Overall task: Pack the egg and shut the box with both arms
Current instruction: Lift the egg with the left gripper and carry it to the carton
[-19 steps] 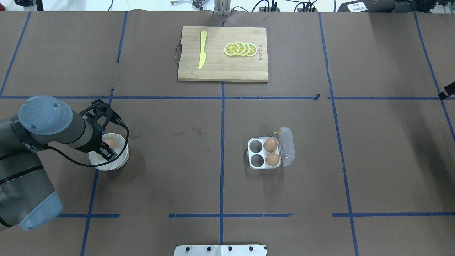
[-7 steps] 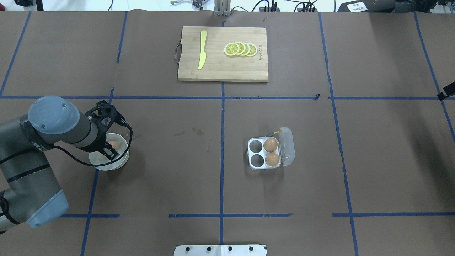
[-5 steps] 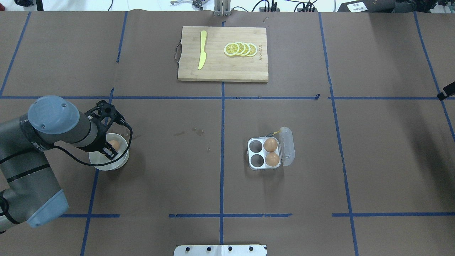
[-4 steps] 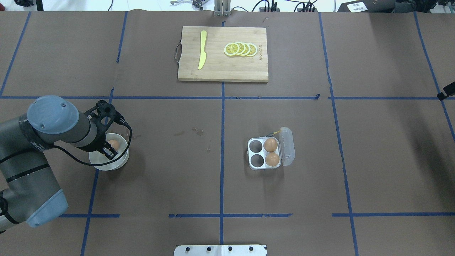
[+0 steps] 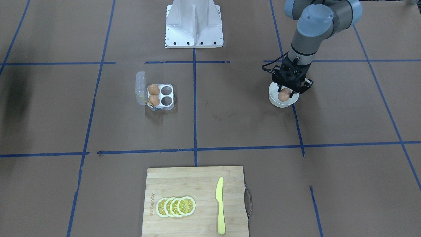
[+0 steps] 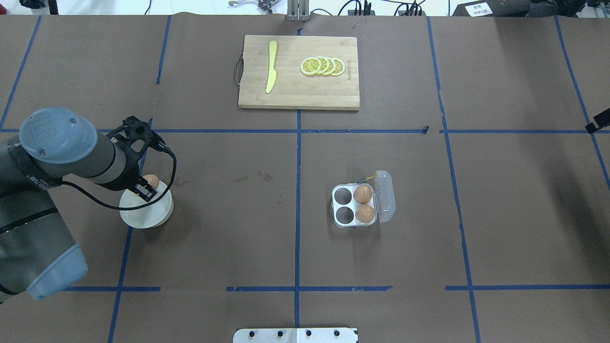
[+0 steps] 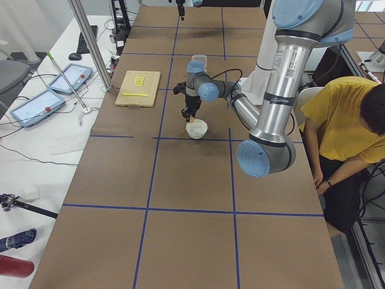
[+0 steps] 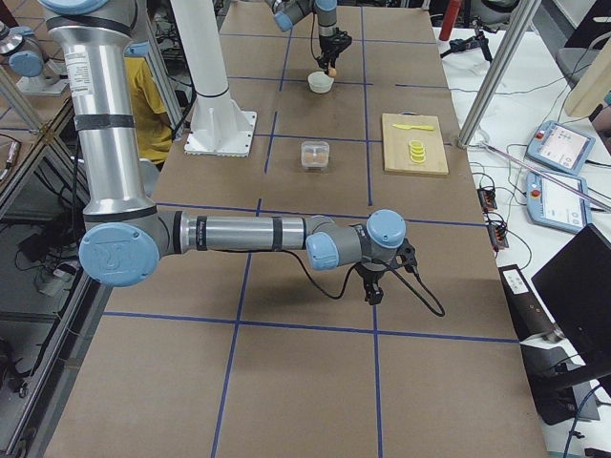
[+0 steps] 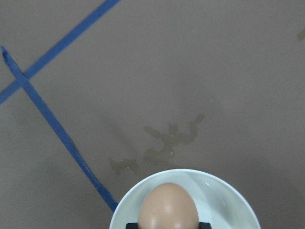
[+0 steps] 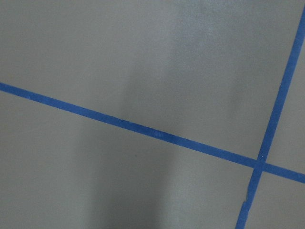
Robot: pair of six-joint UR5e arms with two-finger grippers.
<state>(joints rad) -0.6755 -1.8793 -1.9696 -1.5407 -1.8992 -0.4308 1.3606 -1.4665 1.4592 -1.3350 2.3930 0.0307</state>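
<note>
My left gripper (image 6: 145, 186) is shut on the brown egg (image 6: 151, 180) and holds it just above the white bowl (image 6: 147, 212). The left wrist view shows the egg (image 9: 167, 207) between the fingers, over the bowl (image 9: 228, 198). The front view shows the gripper (image 5: 284, 93), the egg (image 5: 283, 94) and the bowl (image 5: 279, 102). The clear box (image 6: 336, 209) sits right of centre with its lid (image 6: 385, 196) open. It holds two eggs (image 6: 362, 194) in its right cells; the left cells are empty. My right gripper (image 8: 372, 294) hangs low over bare table far from the box; it is empty, but I cannot tell whether it is open or closed.
A wooden cutting board (image 6: 298, 95) with a yellow knife (image 6: 271, 66) and lemon slices (image 6: 323, 66) lies at the far middle. The robot's white base (image 5: 194, 26) stands at the near edge. A person in yellow (image 7: 343, 138) sits beside the table.
My left gripper has risen with the egg in it, from inside the bowl to just above its far rim. The box has not moved.
</note>
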